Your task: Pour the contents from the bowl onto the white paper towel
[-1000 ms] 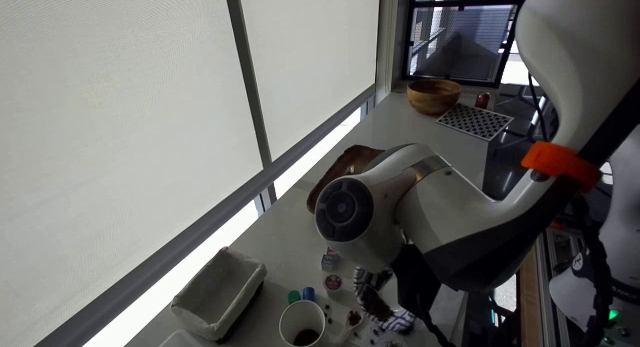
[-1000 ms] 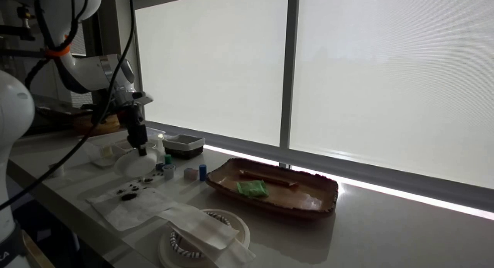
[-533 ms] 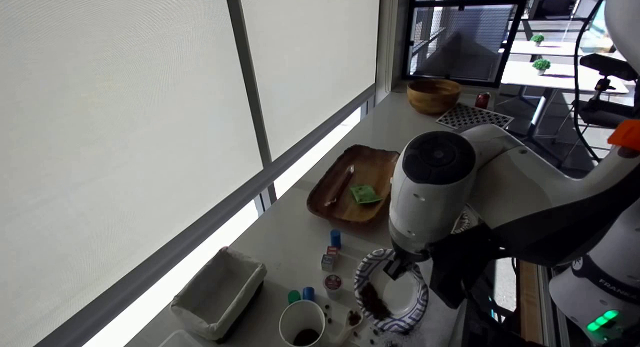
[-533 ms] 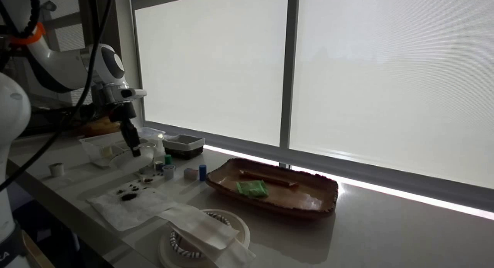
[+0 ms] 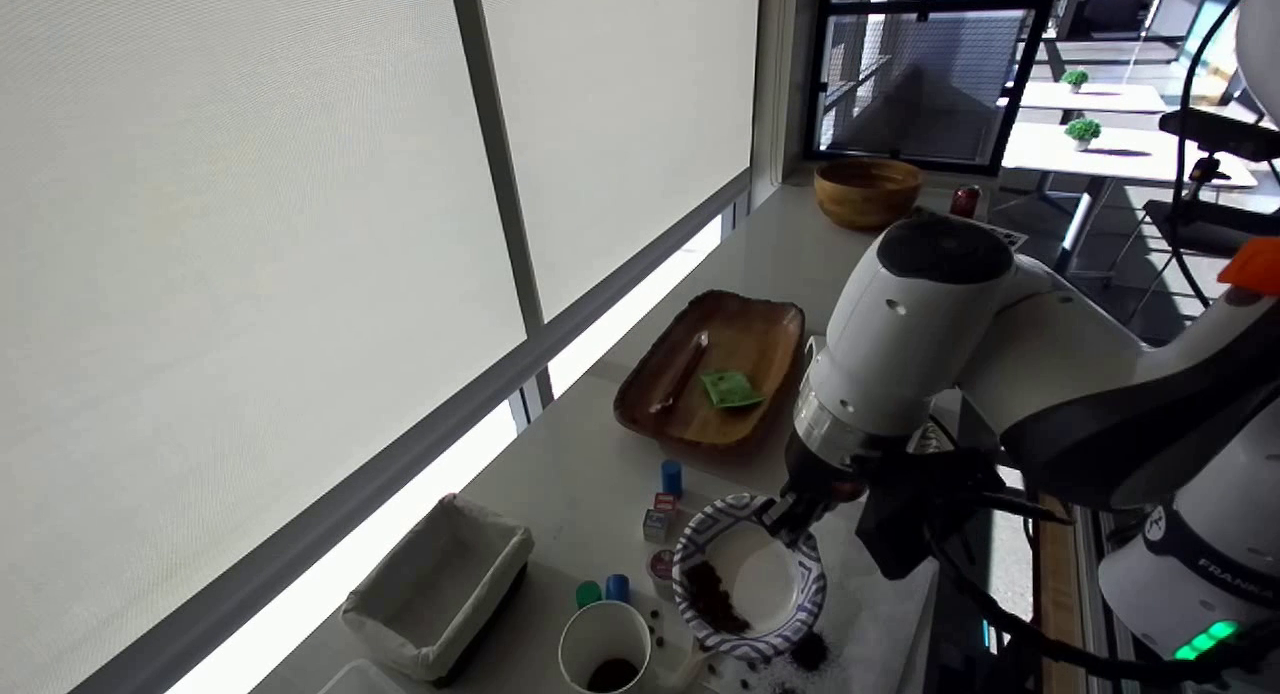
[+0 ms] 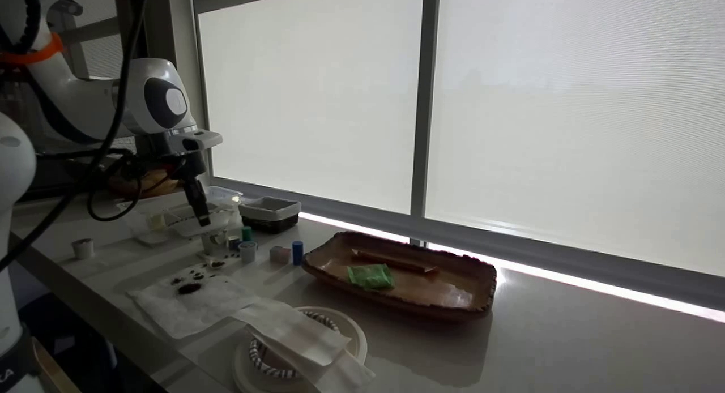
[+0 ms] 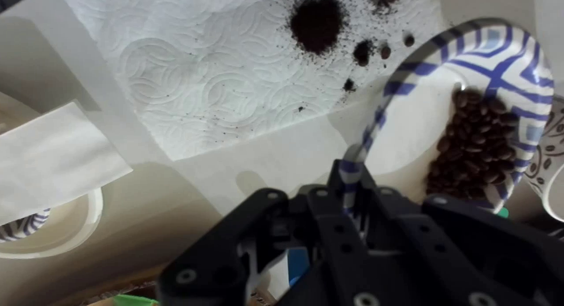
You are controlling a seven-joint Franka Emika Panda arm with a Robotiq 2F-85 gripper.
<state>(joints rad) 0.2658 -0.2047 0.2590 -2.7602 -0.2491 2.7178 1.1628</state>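
My gripper (image 7: 352, 176) is shut on the rim of the bowl (image 7: 410, 121), a white paper bowl with a blue-purple pattern. Dark coffee beans (image 7: 476, 143) lie heaped against its side away from my fingers. The bowl (image 5: 765, 569) hangs above the table, tilted a little, in both exterior views; in an exterior view the gripper (image 6: 203, 220) reaches down to its edge. Beside and below it lies the white paper towel (image 7: 185, 90), embossed and flat. It carries a dark powder pile (image 7: 317, 24), smaller specks and a few beans. In an exterior view the towel (image 6: 187, 314) shows whole.
A long brown wooden dish (image 5: 665, 434) holds a green packet (image 5: 731, 387). Near the bowl stand a white cup (image 5: 605, 624), small boxes (image 5: 656, 522), blue and green caps (image 5: 588, 594) and a spoon (image 5: 690, 664). A plate (image 6: 359, 339) with napkins lies past the towel.
The arm has swung aside, uncovering the bowl and wooden dish in an exterior view. The bowl has turned from a steep tilt to nearly level and moved slightly toward the cup. Its beans stay inside.
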